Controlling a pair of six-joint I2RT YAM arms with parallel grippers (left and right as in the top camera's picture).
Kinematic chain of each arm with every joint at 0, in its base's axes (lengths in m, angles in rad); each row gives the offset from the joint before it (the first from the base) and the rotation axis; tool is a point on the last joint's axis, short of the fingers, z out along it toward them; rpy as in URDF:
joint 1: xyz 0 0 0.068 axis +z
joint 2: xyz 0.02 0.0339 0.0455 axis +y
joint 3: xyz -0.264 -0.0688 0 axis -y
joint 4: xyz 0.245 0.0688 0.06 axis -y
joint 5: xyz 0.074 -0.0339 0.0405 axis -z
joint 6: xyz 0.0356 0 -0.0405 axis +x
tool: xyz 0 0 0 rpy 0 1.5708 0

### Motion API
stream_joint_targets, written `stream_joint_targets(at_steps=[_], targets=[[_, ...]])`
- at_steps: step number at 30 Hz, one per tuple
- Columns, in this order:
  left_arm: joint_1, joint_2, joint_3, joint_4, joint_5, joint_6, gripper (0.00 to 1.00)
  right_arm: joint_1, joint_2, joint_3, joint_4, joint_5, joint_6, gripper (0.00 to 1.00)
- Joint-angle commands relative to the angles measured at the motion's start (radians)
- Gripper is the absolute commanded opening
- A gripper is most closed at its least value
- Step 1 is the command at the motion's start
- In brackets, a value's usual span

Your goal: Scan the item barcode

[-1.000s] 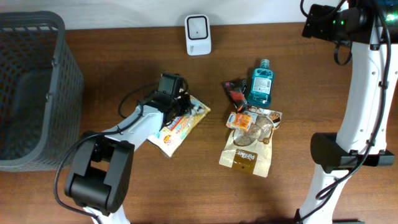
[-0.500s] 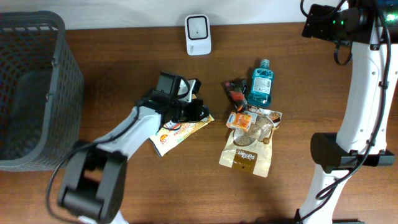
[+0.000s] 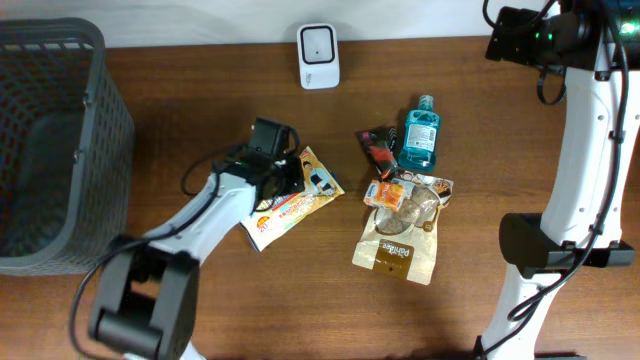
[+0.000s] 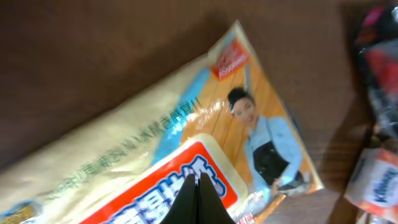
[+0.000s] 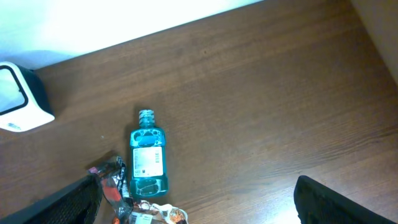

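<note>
Flat yellow-orange plastic snack packet lies on the brown wooden table, near the white scanner box. Left gripper is clenched over its middle, pinch unclear. Right gripper is spread, empty. Probably light, floppy, slick film: pinch an edge seam.

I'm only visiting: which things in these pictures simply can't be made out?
- Barcode on the snack packet: none shows in any view, and the print is blurred in the left wrist view.
- Whether the shut left gripper actually pinches the packet: in the overhead view its arm covers the contact.
- Scanner: cut off by the left edge in the right wrist view.
- Basket: cut off by the left edge in the overhead view.
</note>
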Motion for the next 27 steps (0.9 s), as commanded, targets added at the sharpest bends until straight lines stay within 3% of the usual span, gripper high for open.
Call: stream_joint_targets(at_steps=[1, 9, 16, 19, 23, 27], targets=[[-0.032, 0.076, -0.019, 0.004, 0.146, -0.033, 0.0, -0.002, 0.003, 0.0, -0.006, 0.016, 0.004, 0.98], [-0.076, 0.104, -0.019, -0.023, 0.415, -0.032, 0.0, -0.002, 0.003, 0.0, -0.006, 0.016, 0.004, 0.98], [-0.05, 0.056, 0.015, -0.158, 0.426, 0.083, 0.0, -0.002, 0.003, 0.0, -0.006, 0.016, 0.004, 0.98], [-0.009, -0.019, 0.056, -0.27, 0.275, 0.089, 0.0, -0.002, 0.003, 0.0, -0.006, 0.016, 0.004, 0.98], [0.042, -0.107, 0.059, -0.344, -0.067, 0.088, 0.0, -0.002, 0.003, 0.0, -0.006, 0.016, 0.004, 0.98], [0.076, -0.11, 0.054, -0.334, -0.121, 0.079, 0.0, -0.002, 0.003, 0.0, -0.006, 0.016, 0.004, 0.98]])
